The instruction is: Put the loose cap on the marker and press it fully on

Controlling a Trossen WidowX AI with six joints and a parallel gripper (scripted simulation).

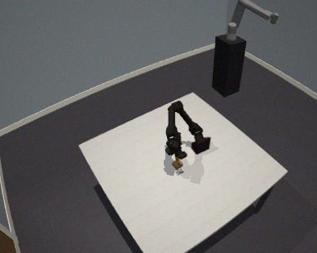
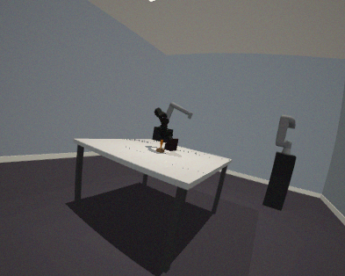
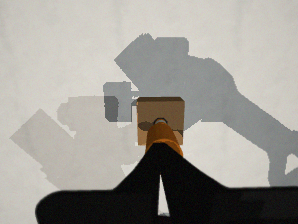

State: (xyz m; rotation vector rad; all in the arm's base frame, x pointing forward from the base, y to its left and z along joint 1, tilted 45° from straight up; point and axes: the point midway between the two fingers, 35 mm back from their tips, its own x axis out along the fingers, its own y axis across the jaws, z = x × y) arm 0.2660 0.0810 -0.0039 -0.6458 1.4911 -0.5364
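Wrist view: gripper (image 3: 161,187) fingers are a black mass cut off by the bottom edge, and they cover the lower part of the orange cap (image 3: 161,136). Cap in turn hides the marker and the front of the holder block (image 3: 161,112); whether the cap is seated on the marker can't be told. Top view: holder block (image 1: 177,163) is a tiny orange-brown speck below the gripper (image 1: 177,155), cap and marker not separable. Exterior view: same, just an orange blob (image 2: 161,149).
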